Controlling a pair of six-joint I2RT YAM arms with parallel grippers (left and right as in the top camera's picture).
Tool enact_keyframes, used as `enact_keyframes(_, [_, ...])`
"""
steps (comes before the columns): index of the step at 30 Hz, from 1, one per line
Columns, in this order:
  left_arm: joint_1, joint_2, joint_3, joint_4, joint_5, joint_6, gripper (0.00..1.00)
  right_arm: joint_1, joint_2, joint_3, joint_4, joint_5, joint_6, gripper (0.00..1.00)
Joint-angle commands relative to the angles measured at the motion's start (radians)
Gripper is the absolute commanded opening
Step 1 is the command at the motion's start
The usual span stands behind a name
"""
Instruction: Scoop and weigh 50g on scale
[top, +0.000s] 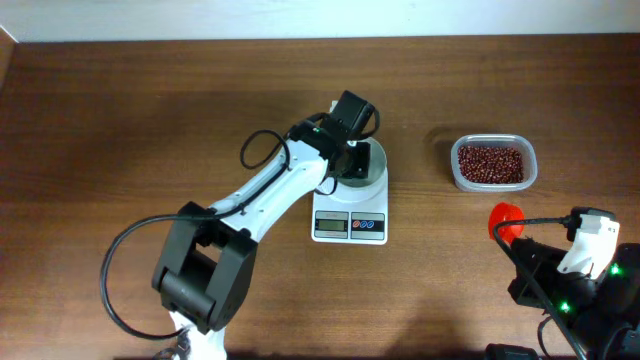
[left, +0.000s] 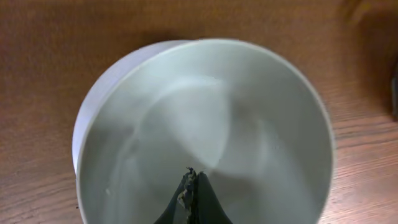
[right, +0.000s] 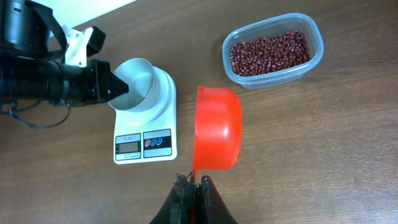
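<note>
Beans (right: 268, 53), small and dark red-brown, lie in the clear plastic tub (right: 316, 46) toward the far right of the wooden desk (top: 150, 120), and every one we can see is in that tub. The scale (right: 144, 142) stands near the middle of the desk, well apart from the tub, its grey display and its red and blue buttons facing the near edge; we cannot read the display. The round white bowl (left: 205, 124) sits on the scale's platform. The left claw (left: 189, 177) is clenched, its two dark fingertips pressed together with nothing between them, and it hangs over the bowl; from the right wrist we see its tip at the bowl's left rim, though we cannot tell whether it touches. The right claw (right: 193, 182) is clenched on the thin handle of the red scoop (right: 217, 127), which it holds above the desk just in front of the tub, well to the right of the scale
</note>
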Motion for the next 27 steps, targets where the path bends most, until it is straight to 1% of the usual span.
enact_keyframes(1, [-0.002, 0.019, 0.012, -0.012, -0.037, 0.017, 0.00, 0.005, -0.005, 0.008, 0.002, 0.009, 0.001, 0.04])
enact_keyframes(3, [-0.002, 0.019, 0.012, -0.036, -0.046, 0.021, 0.00, 0.005, -0.005, 0.008, 0.000, 0.009, 0.001, 0.04])
enact_keyframes(5, [-0.002, 0.019, 0.012, -0.055, -0.089, 0.021, 0.00, 0.005, -0.005, 0.008, -0.005, 0.009, 0.001, 0.04])
enact_keyframes(27, [-0.002, 0.019, 0.012, -0.125, -0.114, 0.020, 0.00, 0.005, -0.005, 0.008, -0.005, 0.009, 0.001, 0.04])
